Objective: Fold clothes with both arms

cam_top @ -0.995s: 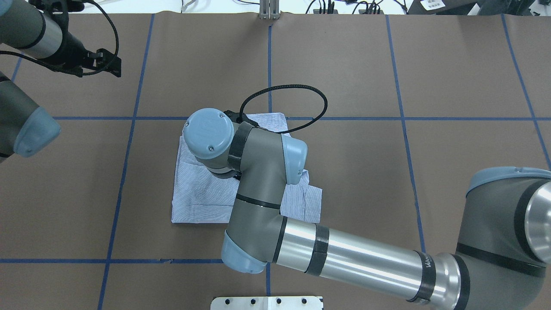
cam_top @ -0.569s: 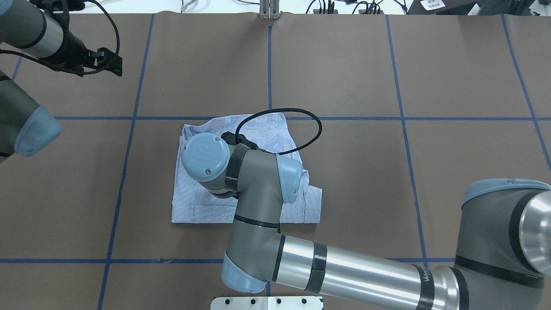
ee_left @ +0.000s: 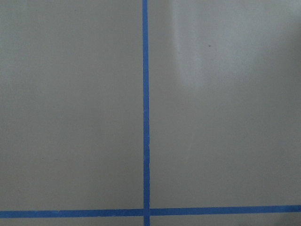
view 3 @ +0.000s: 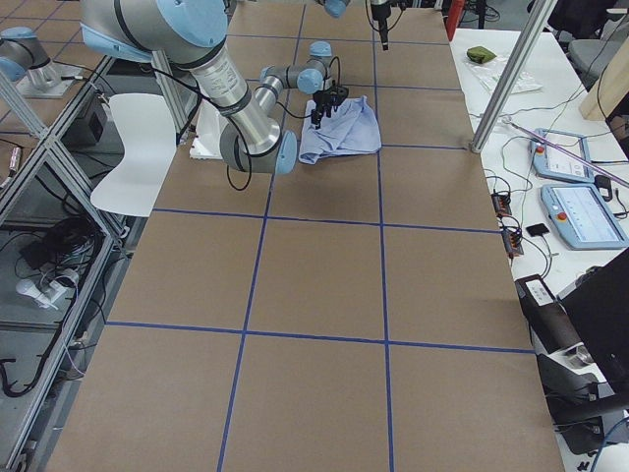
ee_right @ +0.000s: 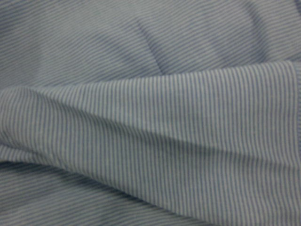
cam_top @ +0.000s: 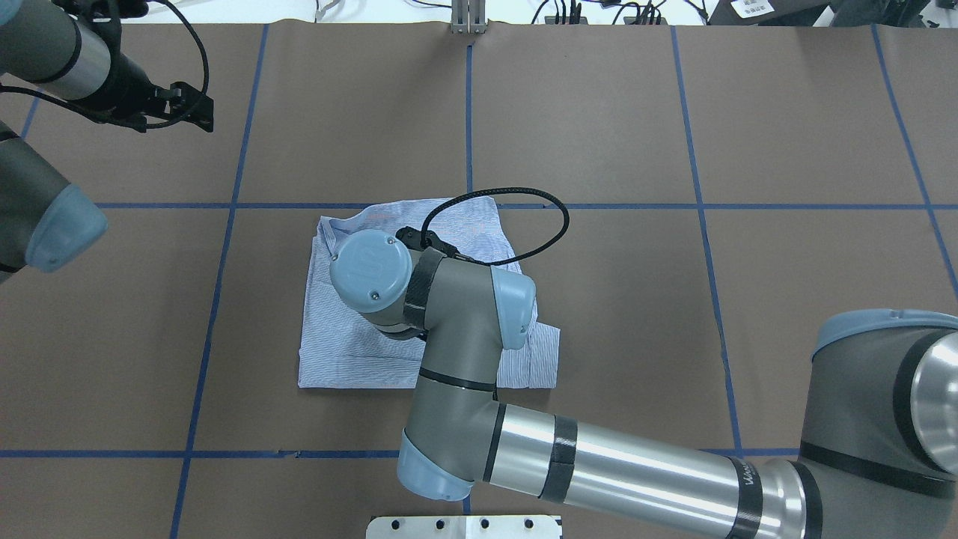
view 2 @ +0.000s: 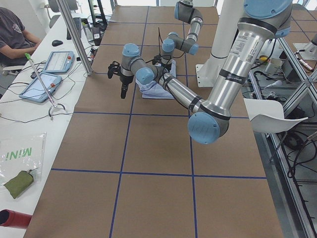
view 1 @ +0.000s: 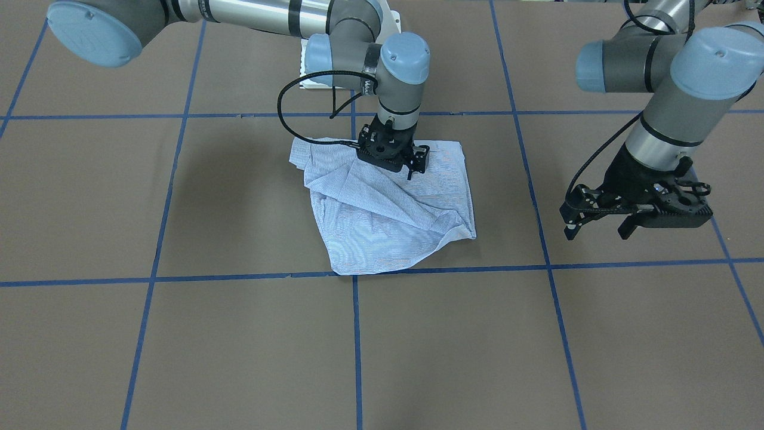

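1. Because the right gripper [view 1: 415, 164] hangs directly over the shirt [view 1: 388, 227], at the robot-side part of the bundle, it is by far the nearer hand; its wrist camera shows only striped cloth, very close
2. Its fingers are wide apart, not nipping a layer; the front view shows the black fingers low against the cloth, but not the gap between them, and the overhead view hides them under the wrist
3. The left gripper [view 1: 597, 230] has its 2 fingers spread wide with nothing between them; it hovers over bare table [view 1: 179, 334], well apart from the shirt, which lies off to its right, and its wrist camera shows only brown cover and blue tape
4. The shirt is a partly folded, roughly square bundle lying near the middle of the table, straddling the centre tape line [view 1: 356, 346], with its far edge at the cross line
5. A raised crease runs from under the right gripper diagonally toward the far corner on the robot's left; I judge that any next fold must be laid across or along that line, and that the left arm must first travel to its right to help
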